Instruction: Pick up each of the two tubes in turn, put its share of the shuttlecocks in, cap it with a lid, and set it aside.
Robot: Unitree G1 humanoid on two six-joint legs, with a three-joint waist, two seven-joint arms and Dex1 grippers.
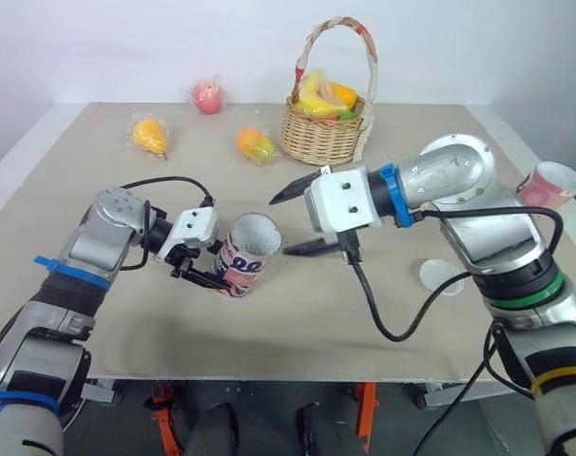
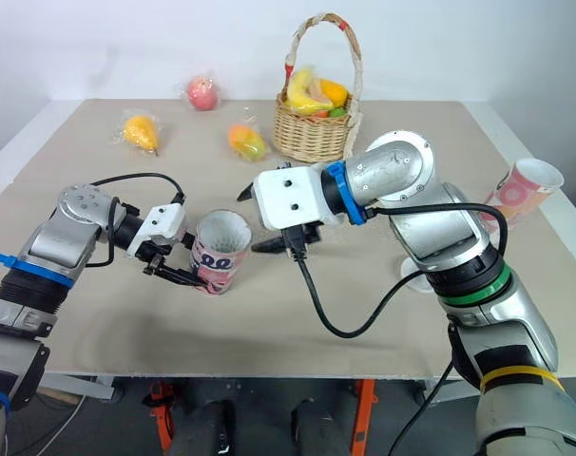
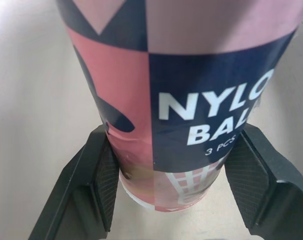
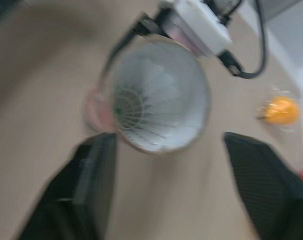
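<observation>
My left gripper (image 1: 204,268) is shut on a pink and navy tube (image 1: 245,256), its fingers (image 3: 99,185) clamped on both sides near the base. The tube (image 3: 191,100) is tilted, with its open mouth facing right. Inside the mouth (image 4: 156,95) I see the white netted skirt of a shuttlecock (image 4: 141,115). My right gripper (image 1: 293,218) hangs open just in front of the mouth with nothing between its fingers (image 4: 91,185). A second pink tube (image 1: 552,185) stands at the table's right edge. A round white lid (image 1: 442,277) lies on the table below my right arm.
A wicker basket (image 1: 324,133) holding bananas and other fruit stands at the back centre. An apple (image 1: 207,95) and two orange fruits (image 1: 150,135) (image 1: 256,144) lie at the back left. Cables hang from both wrists over the tabletop (image 1: 297,332).
</observation>
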